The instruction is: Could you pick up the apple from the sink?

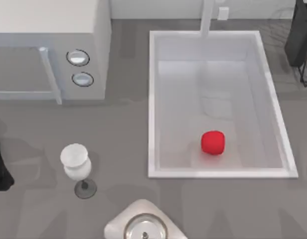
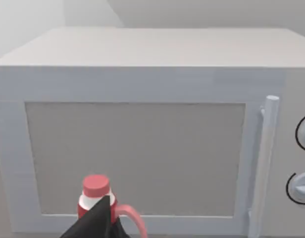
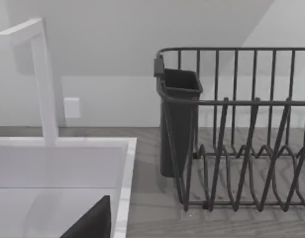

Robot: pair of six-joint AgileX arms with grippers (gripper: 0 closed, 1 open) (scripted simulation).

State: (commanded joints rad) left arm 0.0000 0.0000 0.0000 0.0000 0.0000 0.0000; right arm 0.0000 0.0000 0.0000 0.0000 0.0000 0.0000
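The small red apple (image 1: 213, 142) lies on the floor of the white sink (image 1: 152, 99), near its front wall and right of centre. Nothing touches the apple. The sink's white faucet post (image 1: 207, 17) rises at the back rim, and it also stands in the right wrist view as the faucet post (image 3: 43, 84) beside the sink rim (image 3: 124, 188). My left arm (image 1: 0, 164) sits parked at the table's left edge, far from the sink. A dark part of my left gripper (image 2: 95, 223) faces the microwave. A dark part of my right gripper (image 3: 93, 220) is in front of the sink's back right corner.
A white microwave (image 1: 54, 45) with two round knobs stands at the back left. A wine glass (image 1: 76, 164) stands front left, and a round metal-topped object (image 1: 145, 226) sits at the front edge. A dark dish rack (image 3: 236, 139) is right of the sink. A red-capped container (image 2: 95, 191) stands before the microwave door.
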